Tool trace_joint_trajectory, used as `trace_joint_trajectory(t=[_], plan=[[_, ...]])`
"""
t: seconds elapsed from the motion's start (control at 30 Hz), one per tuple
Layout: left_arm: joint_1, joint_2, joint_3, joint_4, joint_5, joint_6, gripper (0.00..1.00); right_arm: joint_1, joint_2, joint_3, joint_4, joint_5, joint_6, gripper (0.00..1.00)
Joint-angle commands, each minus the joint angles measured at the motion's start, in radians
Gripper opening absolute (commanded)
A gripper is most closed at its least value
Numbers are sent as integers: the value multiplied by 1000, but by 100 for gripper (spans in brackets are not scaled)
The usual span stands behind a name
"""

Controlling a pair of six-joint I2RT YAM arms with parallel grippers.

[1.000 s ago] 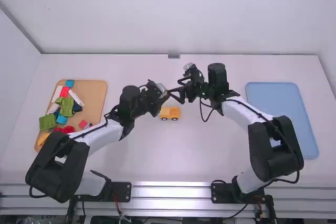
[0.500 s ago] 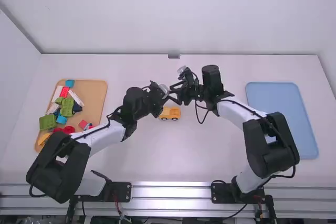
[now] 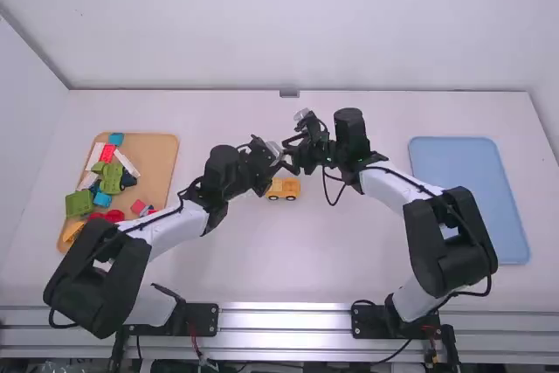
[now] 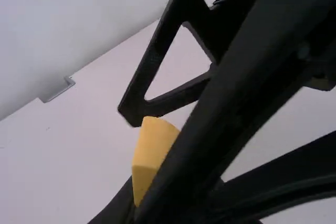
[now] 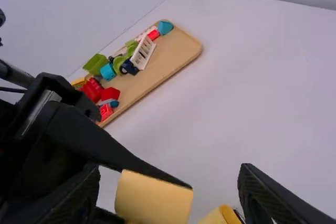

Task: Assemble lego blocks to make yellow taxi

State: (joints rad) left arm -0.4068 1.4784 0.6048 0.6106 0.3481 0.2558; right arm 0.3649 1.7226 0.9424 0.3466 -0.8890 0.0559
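Over the middle of the table, my left gripper [image 3: 279, 162] faces my right gripper [image 3: 292, 155]. A yellow toy vehicle base [image 3: 284, 188] with dark wheels stands upright on the table just nearer the camera. In the left wrist view, my left gripper [image 4: 137, 200] is shut on a yellow block [image 4: 152, 153], and the other gripper's black parts hide much of it. The right wrist view has my right gripper [image 5: 169, 188] open, its fingers apart on either side of the yellow block [image 5: 153, 198], with a gap at one side. Part of the vehicle base [image 5: 220, 216] lies beyond.
A wooden tray [image 3: 157, 159] at the left holds several red, green, blue and white blocks and a yellow one. A blue tray [image 3: 467, 189] lies at the right. Both forearms reach inward above the table.
My right gripper has moved left, closer to my left gripper, and its visible finger spread has narrowed. My left arm has shifted slightly right. The vehicle base has stayed put.
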Motion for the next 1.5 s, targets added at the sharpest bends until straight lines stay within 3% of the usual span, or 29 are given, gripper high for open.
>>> trace_joint_trajectory(t=[0.0,0.27,0.4,0.5,0.57,0.63,0.67,0.73,0.77,1.0,1.1,1.3,1.47], plan=[[-5,8,25,19,36,-4,2,22,8,6,-1,-37,1,67],[-5,8,25,66,29,-57,2,23,8,6,13,-31,21,52],[-6,8,25,85,29,-57,2,23,8,6,13,-31,20,39],[-5,8,25,91,29,-57,2,23,8,6,13,-31,19,21],[-5,8,25,90,29,-57,6,23,8,6,13,-31,19,21],[-5,8,25,86,28,-57,16,23,8,6,13,-31,15,21],[-5,8,25,85,29,-57,27,21,8,6,14,-29,15,20],[-6,8,25,78,29,-58,61,22,8,6,14,-10,14,16],[-5,8,25,71,29,-70,97,21,8,6,14,18,5,13],[-5,8,26,-24,29,-44,99,21,7,7,-14,339,-3,11],[-1,8,26,-85,29,-1,99,20,3,36,-107,460,-12,10],[21,8,26,-177,-43,55,99,-2,3,237,-565,695,-99,9],[29,8,26,-181,-140,56,99,10,6,316,-804,842,-105,10]])
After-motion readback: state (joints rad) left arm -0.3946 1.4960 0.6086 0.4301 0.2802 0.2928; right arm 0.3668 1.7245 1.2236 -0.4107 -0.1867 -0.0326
